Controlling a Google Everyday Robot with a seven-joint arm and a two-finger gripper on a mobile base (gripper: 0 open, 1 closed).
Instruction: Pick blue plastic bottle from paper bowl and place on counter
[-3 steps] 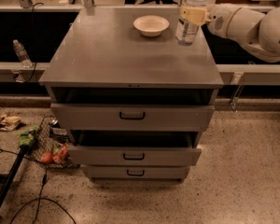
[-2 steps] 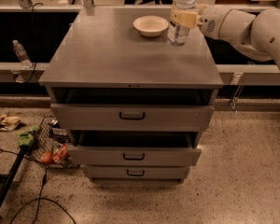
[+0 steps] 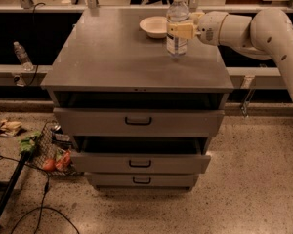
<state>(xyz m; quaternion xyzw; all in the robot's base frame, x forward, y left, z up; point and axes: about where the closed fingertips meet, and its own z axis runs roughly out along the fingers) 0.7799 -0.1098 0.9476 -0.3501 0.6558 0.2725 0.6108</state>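
Note:
The blue plastic bottle (image 3: 177, 18) is a clear bottle with a white cap and a pale label. It stands upright at the back right of the grey counter (image 3: 112, 57), its base at or just above the top. My gripper (image 3: 180, 30) reaches in from the right and is opening around the bottle's middle. The paper bowl (image 3: 154, 26) is empty. It sits just left of and behind the bottle, apart from it.
The top two cabinet drawers (image 3: 136, 121) stand pulled out toward the front. A small clear bottle (image 3: 22, 55) stands on the ledge at the left. Litter, a wire basket (image 3: 51, 152), a black pole and cables lie on the floor at the left.
My arm has carried the bottle leftward along the back of the counter, closer to the bowl. The bowl has not moved.

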